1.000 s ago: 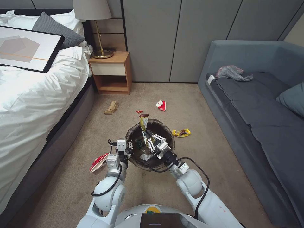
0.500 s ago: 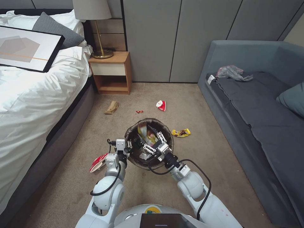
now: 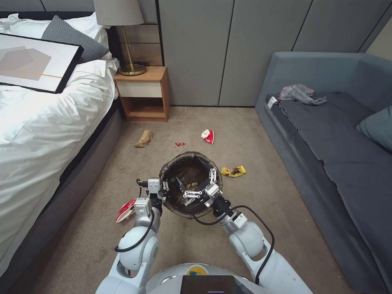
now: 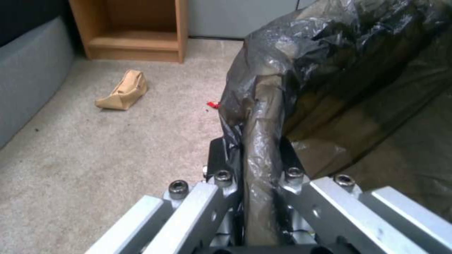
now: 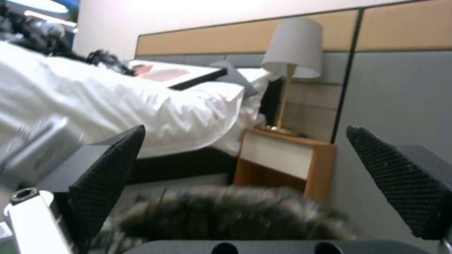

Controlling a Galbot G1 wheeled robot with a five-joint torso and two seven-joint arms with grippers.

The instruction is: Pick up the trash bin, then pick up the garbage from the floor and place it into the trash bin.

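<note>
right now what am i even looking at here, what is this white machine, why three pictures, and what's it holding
It is a wheeled robot with two arms. The head view looks down from its head; each of the other two comes from a camera on one wrist.

The left gripper is shut on the rim of the small round trash bin lined with a dark brown bag; the left wrist view shows that grip close up. The right gripper hangs open over the bin's mouth, holding nothing.

On the beige carpet floor lies litter: a crumpled brown paper bag, a red-and-white wrapper, a yellow wrapper, and another red-and-white wrapper beside the left arm.
</note>
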